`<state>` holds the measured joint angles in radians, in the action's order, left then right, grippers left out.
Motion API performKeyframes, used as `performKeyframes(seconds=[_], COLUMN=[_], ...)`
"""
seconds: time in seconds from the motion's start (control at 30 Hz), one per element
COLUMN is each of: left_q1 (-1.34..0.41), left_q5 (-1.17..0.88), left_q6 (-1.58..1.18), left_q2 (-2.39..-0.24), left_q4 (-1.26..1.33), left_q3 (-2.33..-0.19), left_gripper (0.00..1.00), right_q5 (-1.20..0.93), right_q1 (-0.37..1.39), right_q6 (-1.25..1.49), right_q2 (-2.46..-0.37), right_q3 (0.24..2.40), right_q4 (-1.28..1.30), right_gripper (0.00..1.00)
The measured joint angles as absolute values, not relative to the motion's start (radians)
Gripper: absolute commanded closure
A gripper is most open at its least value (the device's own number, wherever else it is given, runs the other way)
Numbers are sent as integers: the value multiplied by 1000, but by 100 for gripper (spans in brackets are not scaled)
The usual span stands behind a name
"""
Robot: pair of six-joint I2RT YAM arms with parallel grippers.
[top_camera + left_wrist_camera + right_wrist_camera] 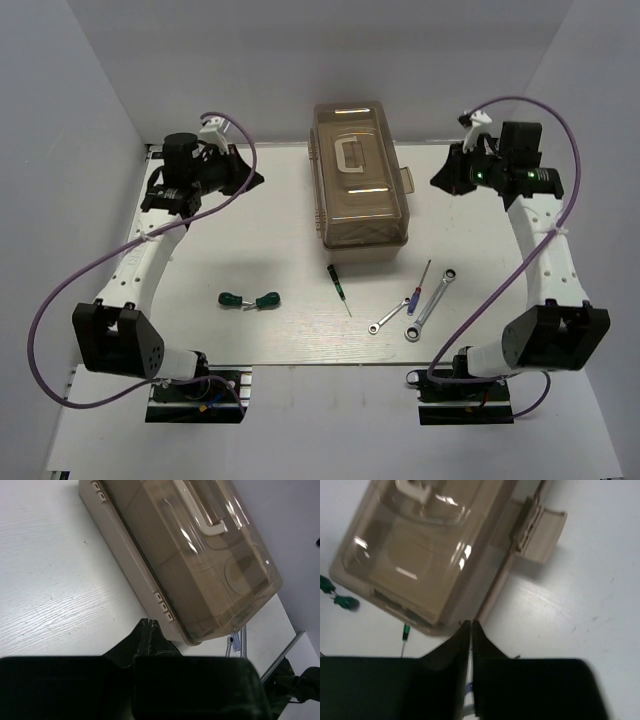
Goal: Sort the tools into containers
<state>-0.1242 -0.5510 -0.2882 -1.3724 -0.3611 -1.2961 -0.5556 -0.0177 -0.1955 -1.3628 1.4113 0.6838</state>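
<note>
The toolbox [358, 180] sits shut at the middle of the far edge of the tabletop [200, 255], with its latch [405, 180] on the right side. The tools lie toward the near edge: two green screwdrivers [235, 298] left of centre, and a black screwdriver [338, 283], a red and blue screwdriver [418, 292] and two wrenches [430, 302] right of centre. All look light, stiff and hard. The wrenches lie flat and slick, so are best pinched across the shaft. The screwdrivers are best taken across their fatter handles, though they may roll. The left claw [148, 625] and right claw [471, 625] flank the toolbox, both closed and empty.
</note>
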Motion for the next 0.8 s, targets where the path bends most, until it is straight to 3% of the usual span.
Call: performKeyframes(seconds=[0.03, 0.07, 0.13, 0.17, 0.2, 0.27, 0.4, 0.5, 0.8], left_q1=[-136, -147, -171, -183, -196, -219, -260, -282, -321], left_q5=[-551, -550, -550, -549, -550, -550, -548, -546, -524], left_q6=[-288, -288, -287, -286, -286, -292, -323, -340, -365], left_q2=[-1382, -1390, -1416, -1433, -1452, -1490, -1553, -1585, -1599], left_q4=[-361, -362, -365, -364, -363, -355, -328, -315, -281], left_q3=[-1298, -1298, -1304, -1310, -1317, -1326, -1338, -1360, -1388], left_gripper=[100, 98, 79, 65, 39, 28, 24, 24, 24], right_q5=[-567, -572, -579, -580, -581, -595, -613, -603, -422], right_q1=[-10, -2, 28, 47, 66, 108, 197, 270, 411], right_q6=[-170, -147, -104, -81, -51, 12, 138, 221, 368], right_q2=[-1395, -1423, -1488, -1516, -1542, -1623, -1801, -1924, -2082], right_q3=[1463, 1510, 1609, 1647, 1686, 1792, 1997, 2103, 2151], right_q4=[677, 668, 637, 625, 620, 612, 575, 556, 556], right_gripper=[72, 49, 37, 32, 25, 25, 20, 22, 28])
